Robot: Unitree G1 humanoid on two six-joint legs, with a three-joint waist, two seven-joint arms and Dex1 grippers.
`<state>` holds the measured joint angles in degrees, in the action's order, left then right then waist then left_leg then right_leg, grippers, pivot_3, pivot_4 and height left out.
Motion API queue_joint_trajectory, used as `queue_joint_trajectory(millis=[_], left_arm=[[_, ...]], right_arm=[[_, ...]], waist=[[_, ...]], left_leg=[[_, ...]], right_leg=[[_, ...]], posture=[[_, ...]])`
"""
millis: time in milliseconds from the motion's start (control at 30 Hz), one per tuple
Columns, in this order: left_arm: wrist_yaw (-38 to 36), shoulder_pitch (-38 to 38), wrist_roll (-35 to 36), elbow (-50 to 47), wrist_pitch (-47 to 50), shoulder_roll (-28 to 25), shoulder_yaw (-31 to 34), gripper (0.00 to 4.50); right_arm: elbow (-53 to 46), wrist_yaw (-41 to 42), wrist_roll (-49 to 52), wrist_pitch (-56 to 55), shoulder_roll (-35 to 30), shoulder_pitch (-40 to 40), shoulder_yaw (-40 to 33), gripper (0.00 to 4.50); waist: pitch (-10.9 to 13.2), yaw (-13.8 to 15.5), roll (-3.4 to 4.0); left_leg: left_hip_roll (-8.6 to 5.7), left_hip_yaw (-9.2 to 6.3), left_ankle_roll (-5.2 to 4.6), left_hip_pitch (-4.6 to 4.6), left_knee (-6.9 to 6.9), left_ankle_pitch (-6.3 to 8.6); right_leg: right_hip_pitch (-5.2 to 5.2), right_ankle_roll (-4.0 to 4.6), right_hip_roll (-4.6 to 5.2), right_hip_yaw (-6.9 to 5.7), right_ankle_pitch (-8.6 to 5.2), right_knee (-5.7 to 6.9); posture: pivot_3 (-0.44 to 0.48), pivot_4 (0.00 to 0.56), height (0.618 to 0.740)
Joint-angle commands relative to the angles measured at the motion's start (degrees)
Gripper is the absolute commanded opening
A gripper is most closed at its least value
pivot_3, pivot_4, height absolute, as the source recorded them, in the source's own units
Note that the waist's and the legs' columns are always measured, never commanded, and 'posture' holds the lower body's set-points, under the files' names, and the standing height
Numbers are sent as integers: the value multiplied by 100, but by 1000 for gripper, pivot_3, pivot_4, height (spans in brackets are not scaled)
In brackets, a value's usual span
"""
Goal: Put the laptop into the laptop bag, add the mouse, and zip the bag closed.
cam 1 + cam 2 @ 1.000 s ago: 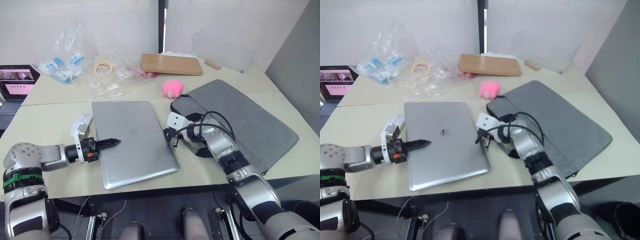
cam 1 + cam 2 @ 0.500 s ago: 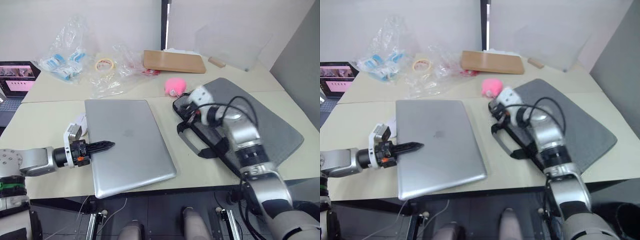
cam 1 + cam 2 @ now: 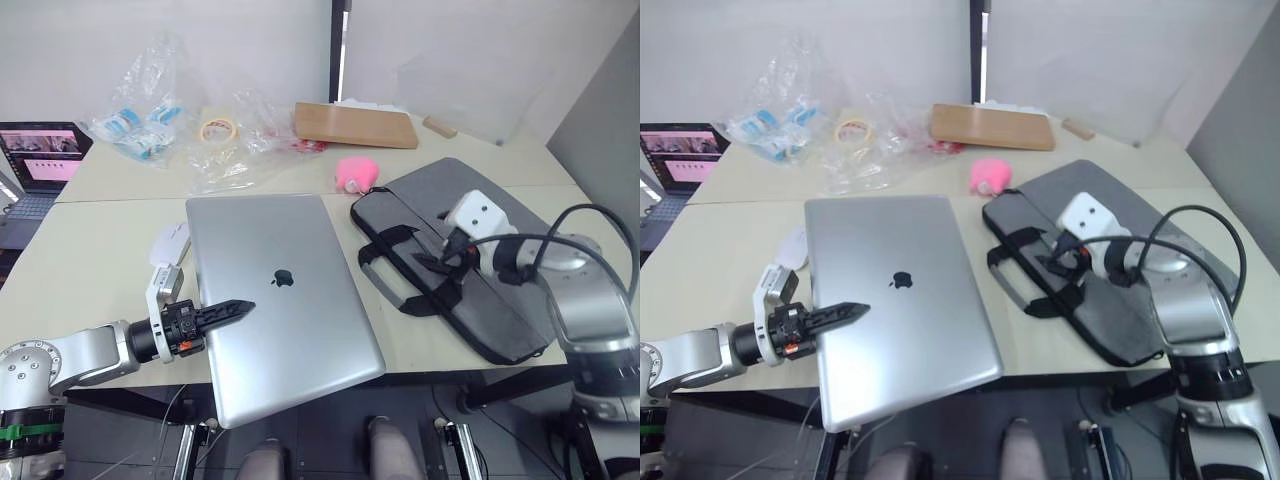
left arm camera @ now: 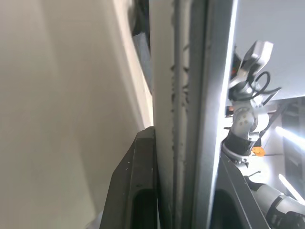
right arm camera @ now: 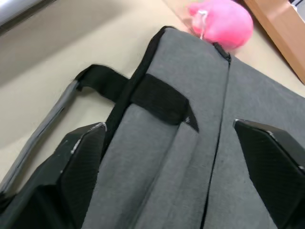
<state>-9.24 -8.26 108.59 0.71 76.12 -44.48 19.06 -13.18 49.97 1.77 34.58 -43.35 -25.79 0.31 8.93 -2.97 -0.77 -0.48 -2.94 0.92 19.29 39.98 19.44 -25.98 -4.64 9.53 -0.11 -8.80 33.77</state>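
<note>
The large thin silver-grey metal laptop (image 3: 280, 300) is closed, its left edge held up off the desk (image 3: 80, 250), its near corner reaching past the desk's front edge. The left gripper (image 3: 225, 311) has its jaws clamped on the laptop's left edge; the left wrist view shows one black finger (image 4: 138, 186) on either side of the thin metal slab.

To the laptop's right, toward the desk's right edge, lies the flat grey fabric laptop bag (image 3: 480, 250), one grey strap handle with black ends sticking out toward the laptop. The right gripper (image 5: 183, 157) hovers over the middle of the bag with its jaws spread wide, holding nothing.

The small white oval mouse (image 3: 170, 240) sits just beside the laptop's far left corner. A pink fuzzy rounded object (image 3: 357, 172) rests at the bag's far corner. Near the desk's far edge are a wooden board (image 3: 355, 125), a roll of tape (image 3: 219, 130) and crumpled clear plastic bags (image 3: 150, 110). A small dark laptop with a pink-lit screen (image 3: 40, 165) stands at the far left.
</note>
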Motion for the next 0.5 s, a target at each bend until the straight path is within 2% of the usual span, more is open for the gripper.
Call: queue_joint_trajectory(millis=[33,333,500], left_arm=[[-193,-50,441,-216,-241,-70,230,321],[-243,-70,441,-130,-193,-135,108,321],[-272,-40,441,-158,-178,-150,28,321]], right_arm=[[-495,-46,159,215,-92,140,-105,4492],[-758,-351,121,527,-127,484,24,4492],[-529,-523,-166,309,-132,716,405,3058]], waist=[[0,35,0],[1,77,-2],[1,76,-2]], left_leg=[[-1,2,-1,1,2,1],[-9,0,-2,4,3,1],[-9,-1,-3,3,1,1]], right_leg=[[0,0,0,3,0,-2],[1,0,1,14,0,-8],[2,0,1,13,0,-10]], posture=[[0,150,740],[0,150,740],[0,150,740]])
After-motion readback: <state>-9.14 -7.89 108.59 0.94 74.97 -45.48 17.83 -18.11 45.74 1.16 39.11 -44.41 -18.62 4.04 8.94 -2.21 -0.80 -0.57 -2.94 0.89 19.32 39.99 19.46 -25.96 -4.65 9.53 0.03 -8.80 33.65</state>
